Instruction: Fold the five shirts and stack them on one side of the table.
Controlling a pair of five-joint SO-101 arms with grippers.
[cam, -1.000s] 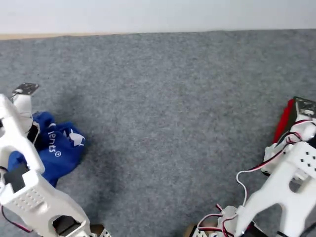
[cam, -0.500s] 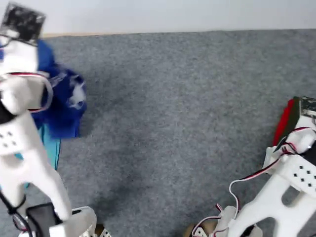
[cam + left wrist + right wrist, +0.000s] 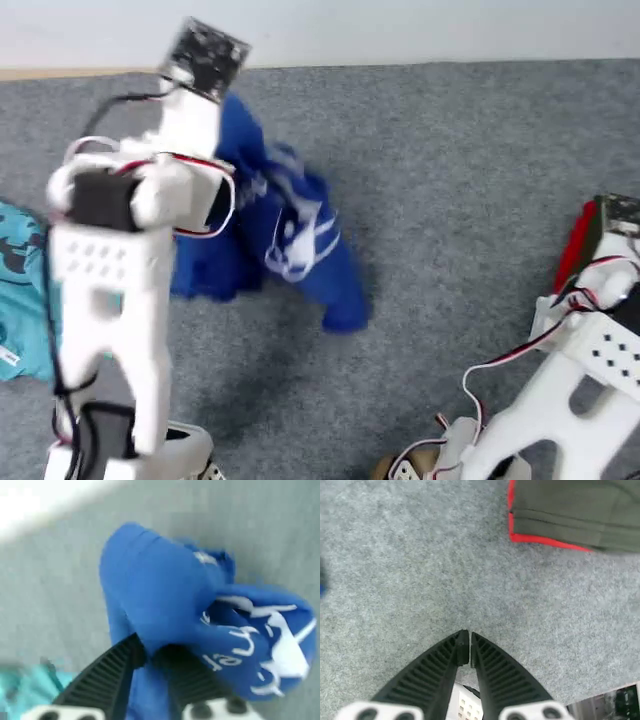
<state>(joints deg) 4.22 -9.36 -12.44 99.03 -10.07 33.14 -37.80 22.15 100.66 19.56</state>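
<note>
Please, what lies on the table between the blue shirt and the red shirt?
Nothing lies there. In the high view the stretch between the blue shirt and the red shirt is bare grey table.

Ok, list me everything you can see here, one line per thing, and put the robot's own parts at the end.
blue shirt: one, blue with white print, bunched and hanging from the left gripper over the table's left half
teal shirt: one, teal with dark print, lying at the table's left edge
dark green shirt: one, folded, at the right edge on top of the red one
red shirt: one, red, under the dark green one
table cover: one, grey
wall: one, white, behind the table
left arm: one, white, raised
right arm: one, white, beside the stack
left gripper: one, black, shut on the blue shirt
right gripper: one, black, shut, empty, over the cover
</note>
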